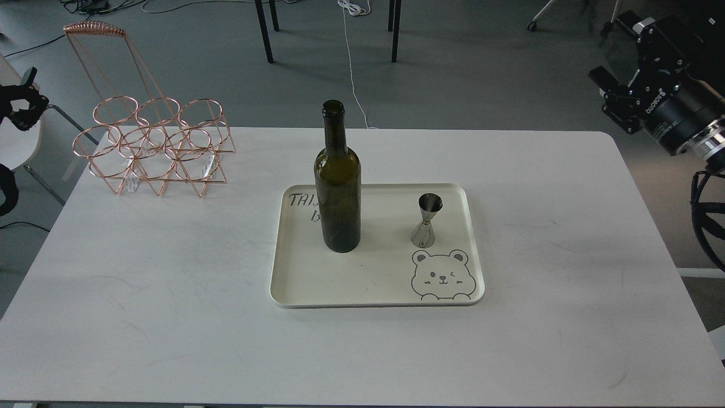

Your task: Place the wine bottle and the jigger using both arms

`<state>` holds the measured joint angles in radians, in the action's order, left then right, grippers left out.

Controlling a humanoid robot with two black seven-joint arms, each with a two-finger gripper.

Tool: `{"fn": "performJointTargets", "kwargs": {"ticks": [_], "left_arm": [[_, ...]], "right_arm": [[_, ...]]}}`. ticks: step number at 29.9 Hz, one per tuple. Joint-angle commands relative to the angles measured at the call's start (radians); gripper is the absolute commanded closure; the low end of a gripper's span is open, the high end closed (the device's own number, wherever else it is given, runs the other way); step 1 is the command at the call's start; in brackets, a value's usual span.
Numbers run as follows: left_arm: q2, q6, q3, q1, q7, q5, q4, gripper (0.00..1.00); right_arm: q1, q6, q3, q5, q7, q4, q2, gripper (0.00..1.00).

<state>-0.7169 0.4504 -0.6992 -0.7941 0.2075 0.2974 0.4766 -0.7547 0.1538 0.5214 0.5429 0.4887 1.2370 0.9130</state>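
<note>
The wine bottle (338, 192), dark olive-green with a long neck, stands upright on the left half of a cream tray (374, 286). The jigger (426, 221), small and shiny steel, stands upright on the tray's right half above a printed bear. My left gripper (21, 102) is at the far left edge, off the table and left of the wire rack; it is small and dark. My right gripper (609, 97) hangs above the floor past the table's far right corner, with its fingers apart and empty. Both grippers are far from the tray.
A copper wire bottle rack (153, 148) with round rings and a tall handle stands at the table's far left corner. The white table (170, 294) spreads around the tray. Chair legs and cables are on the floor behind.
</note>
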Motion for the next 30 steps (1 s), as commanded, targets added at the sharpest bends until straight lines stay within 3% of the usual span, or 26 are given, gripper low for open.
{"fn": "performJointTargets", "kwargs": {"ticks": [1, 5, 10, 14, 18, 30], "left_arm": [[-0.004, 0.001, 0.001, -0.002, 0.0, -0.001, 0.002, 0.02], [-0.004, -0.001, 0.003, -0.002, -0.002, -0.001, 0.004, 0.02], [-0.007, 0.001, 0.004, -0.002, -0.002, -0.003, 0.005, 0.02], [-0.007, 0.002, 0.004, -0.001, -0.002, -0.003, 0.005, 0.02], [0.005, -0.001, 0.003, -0.002, 0.003, -0.003, 0.005, 0.02], [0.008, -0.002, 0.001, -0.007, 0.006, 0.002, 0.004, 0.02]], "right_arm": [[0.018, -0.037, -0.029, 0.147, 0.0, 0.071, 0.046, 0.01], [0.054, -0.109, -0.102, 0.36, 0.0, 0.165, 0.072, 0.02], [0.095, -0.291, -0.234, 0.748, 0.0, 0.182, 0.075, 0.02], [0.132, -0.368, -0.311, 0.801, 0.0, 0.131, 0.046, 0.02], [0.14, -0.444, -0.328, 0.807, 0.0, 0.024, -0.064, 0.02], [0.051, -0.493, -0.372, 1.045, 0.0, -0.188, -0.281, 0.07]]}}
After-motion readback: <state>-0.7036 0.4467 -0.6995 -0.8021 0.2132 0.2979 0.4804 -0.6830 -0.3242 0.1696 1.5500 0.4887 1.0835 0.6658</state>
